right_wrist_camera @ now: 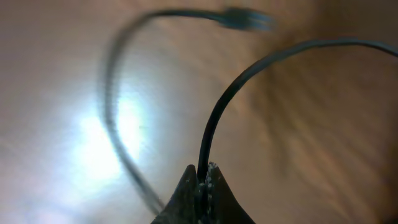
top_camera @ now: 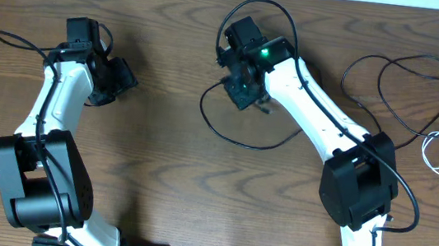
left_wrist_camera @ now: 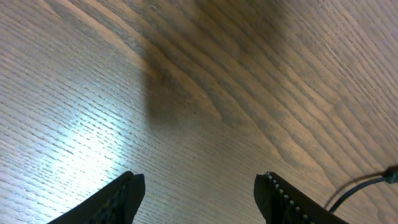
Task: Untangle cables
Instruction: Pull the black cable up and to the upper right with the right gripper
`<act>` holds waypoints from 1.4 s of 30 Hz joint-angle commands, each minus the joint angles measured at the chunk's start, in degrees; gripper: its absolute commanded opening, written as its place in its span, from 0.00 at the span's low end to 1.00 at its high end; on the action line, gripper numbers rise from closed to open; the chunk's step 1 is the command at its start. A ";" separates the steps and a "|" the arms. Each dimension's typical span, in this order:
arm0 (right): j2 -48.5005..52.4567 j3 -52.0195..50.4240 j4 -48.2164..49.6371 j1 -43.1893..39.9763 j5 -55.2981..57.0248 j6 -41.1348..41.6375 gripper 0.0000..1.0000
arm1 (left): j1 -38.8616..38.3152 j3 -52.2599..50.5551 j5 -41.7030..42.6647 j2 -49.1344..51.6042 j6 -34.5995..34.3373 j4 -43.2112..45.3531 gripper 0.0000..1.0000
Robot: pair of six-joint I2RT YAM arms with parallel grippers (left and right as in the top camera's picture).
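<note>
1. Jaws on your right gripper (right_wrist_camera: 202, 177) are pressing tight together and pinching a black cable (right_wrist_camera: 211, 121) at the very tips. In the right wrist view it is arching up and away to the right.
2. Behind it, a blurred stretch of black cord with a plug end (right_wrist_camera: 249, 18) is curving over the table. You cannot tell from that view whether it is the same cable.
3. From overhead, you are seeing the right gripper (top_camera: 248, 93) sitting near the middle of the table (top_camera: 157, 157), with the black cable (top_camera: 238, 142) looping out below it on the wood.
4. Your left gripper (left_wrist_camera: 199, 186) is standing partly open and holding nothing, its fingers (left_wrist_camera: 134, 186) hovering over the wood. A dark cord (left_wrist_camera: 364, 183) is showing at the lower right of the left wrist view, and you cannot tell which one it is.
5. A second black cable (top_camera: 424, 57) is lying in loose loops on the right side of the table.
6. The white cable (top_camera: 428, 151) is lying just beside those loops, near the right edge.
</note>
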 commanded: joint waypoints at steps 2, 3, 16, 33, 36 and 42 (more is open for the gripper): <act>-1.16 -0.57 0.13 2.73 -14.95 -1.25 0.01 | -0.17 -0.11 -0.37 -0.31 0.11 -0.11 0.63; -1.09 -0.81 0.13 3.13 -14.86 -1.25 0.01 | -0.17 -0.11 -0.37 -0.31 0.11 -0.11 0.63; -0.98 -3.13 0.50 10.05 0.42 2.95 0.25 | -0.17 -0.11 -0.37 -0.31 0.13 -0.13 0.63; 7.98 -3.15 -1.88 10.16 0.72 -1.60 0.86 | -0.17 -0.11 -0.37 -0.31 0.13 -0.13 0.63; 10.19 -3.13 -6.12 10.19 0.83 -7.39 0.88 | -0.17 -0.11 -0.37 -0.31 0.11 -0.13 0.63; 12.66 -3.17 -9.14 10.19 3.26 -7.67 0.64 | -0.17 -0.11 -0.37 -0.31 0.13 -0.13 0.63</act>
